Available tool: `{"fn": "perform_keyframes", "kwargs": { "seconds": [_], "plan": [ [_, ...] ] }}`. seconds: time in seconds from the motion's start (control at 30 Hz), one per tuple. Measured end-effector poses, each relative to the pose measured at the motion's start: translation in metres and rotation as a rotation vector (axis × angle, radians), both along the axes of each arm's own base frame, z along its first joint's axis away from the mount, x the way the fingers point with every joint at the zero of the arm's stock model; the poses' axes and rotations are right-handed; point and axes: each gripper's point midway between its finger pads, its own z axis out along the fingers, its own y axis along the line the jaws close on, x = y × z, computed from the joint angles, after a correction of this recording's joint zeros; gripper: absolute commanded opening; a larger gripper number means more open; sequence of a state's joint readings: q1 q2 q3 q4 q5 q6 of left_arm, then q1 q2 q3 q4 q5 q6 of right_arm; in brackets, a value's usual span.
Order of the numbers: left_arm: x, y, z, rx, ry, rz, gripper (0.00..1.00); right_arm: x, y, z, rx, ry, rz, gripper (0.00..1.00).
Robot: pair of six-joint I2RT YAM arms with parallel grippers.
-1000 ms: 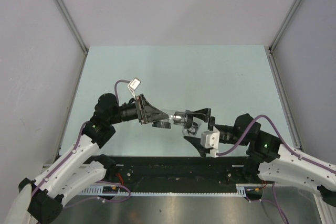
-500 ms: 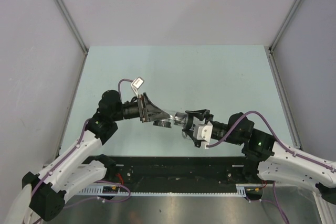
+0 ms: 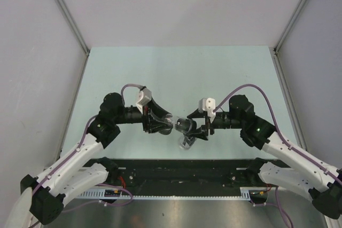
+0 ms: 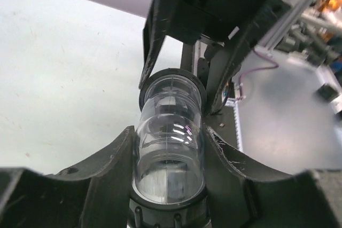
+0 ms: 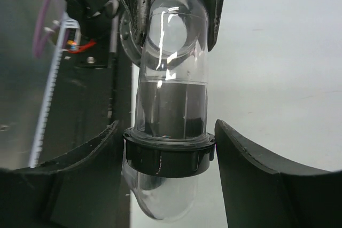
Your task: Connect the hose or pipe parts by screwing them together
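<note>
**Clear pipe clamped between both grippers above the table's near middle**

The clear pipe (image 4: 168,148) is held off the table (image 3: 176,68), level between the two arms and just ahead of their bases. A black ring nut (image 5: 168,156) is seated round it. Beyond that nut a curved clear end (image 5: 155,201) is seen, which in the top view hangs below the grippers. A second dark collar (image 4: 165,209) is seen at the near end of the pipe in the left wrist view.

The left gripper (image 3: 166,125) is closed on the clear pipe, with both fingers pressed against its wall. The right gripper (image 3: 196,130) is closed round the black ring nut, one finger at each side of it.

From above, most of the pipe is covered by the two sets of fingers, and the joint itself cannot be made out. In the left wrist view, everything past the far ring is blocked by the body of the right gripper. In the right wrist view, the far end of the pipe is crowded by the left gripper's fingers.

A white wrist camera (image 3: 142,97) is carried on the left arm and another (image 3: 206,102) on the right. Purple cables (image 3: 131,86) are looped over both arms. A black rail (image 3: 176,172) runs along the near edge, and grey walls (image 3: 32,52) enclose the table.
</note>
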State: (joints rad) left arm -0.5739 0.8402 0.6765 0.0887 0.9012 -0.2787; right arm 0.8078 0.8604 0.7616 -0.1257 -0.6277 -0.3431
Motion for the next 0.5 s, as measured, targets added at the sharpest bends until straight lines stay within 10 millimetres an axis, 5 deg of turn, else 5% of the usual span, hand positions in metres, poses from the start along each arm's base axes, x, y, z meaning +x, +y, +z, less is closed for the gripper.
{"fn": "perform_keyframes", "kwargs": {
  "seconds": [0.1, 0.13, 0.2, 0.23, 0.33, 0.5],
  "plan": [
    [-0.003, -0.002, -0.003, 0.008, -0.136, -0.043, 0.00, -0.004, -0.002, -0.004, 0.011, 0.123, 0.035, 0.18],
    [-0.004, -0.002, -0.003, 0.008, -0.160, -0.050, 0.00, -0.005, -0.002, -0.005, 0.014, 0.154, 0.045, 0.36],
    [-0.004, -0.003, -0.003, 0.007, -0.196, -0.059, 0.00, -0.006, -0.004, -0.005, 0.019, 0.192, 0.043, 0.54],
    [-0.003, -0.003, -0.003, 0.006, -0.201, -0.060, 0.00, -0.006, -0.004, -0.003, 0.023, 0.199, 0.036, 0.74],
    [0.004, -0.006, -0.006, 0.010, -0.205, -0.049, 0.00, 0.000, -0.010, 0.001, 0.037, 0.215, -0.035, 0.99],
    [0.037, -0.004, -0.025, 0.064, -0.134, 0.075, 0.00, 0.013, -0.032, 0.024, 0.103, 0.184, -0.210, 1.00]
  ]
}}
